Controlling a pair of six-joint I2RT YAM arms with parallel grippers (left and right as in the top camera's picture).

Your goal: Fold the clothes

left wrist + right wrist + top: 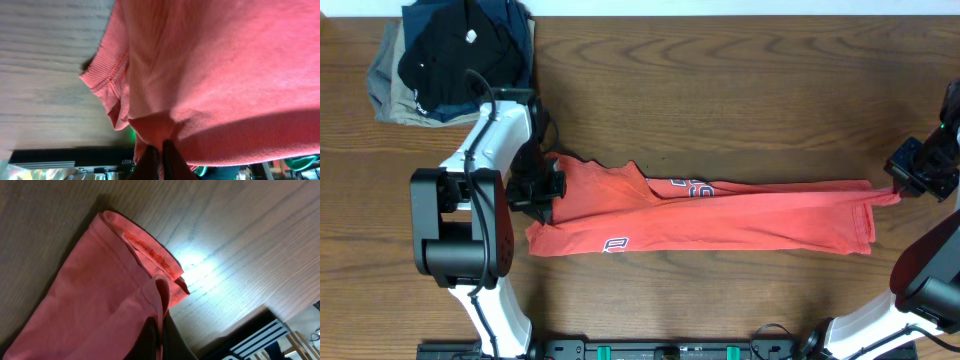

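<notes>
T-shirt (720, 215), coral: long stretched band, mid worktop (740, 90). I see left gripper (542, 190) clamped on its left edge, right gripper (897, 192) clamped on its right corner. Folded pile (450, 60) at far-left corner; open wood along far edge.

- Lettering (688, 186) on T-shirt (740, 220): mostly tucked under fold, we cannot read it.
- Logo (615, 243) near T-shirt hem: too small to make out.
- Left gripper (548, 192): tips buried in cloth at T-shirt's left end.
- Right gripper (898, 190): tips covered by T-shirt's right corner.
- Garment pile (450, 60) up-left of T-shirt: cut by top edge.
- Both wrist views: we see T-shirt only in part, cropped by the frame edges.
</notes>
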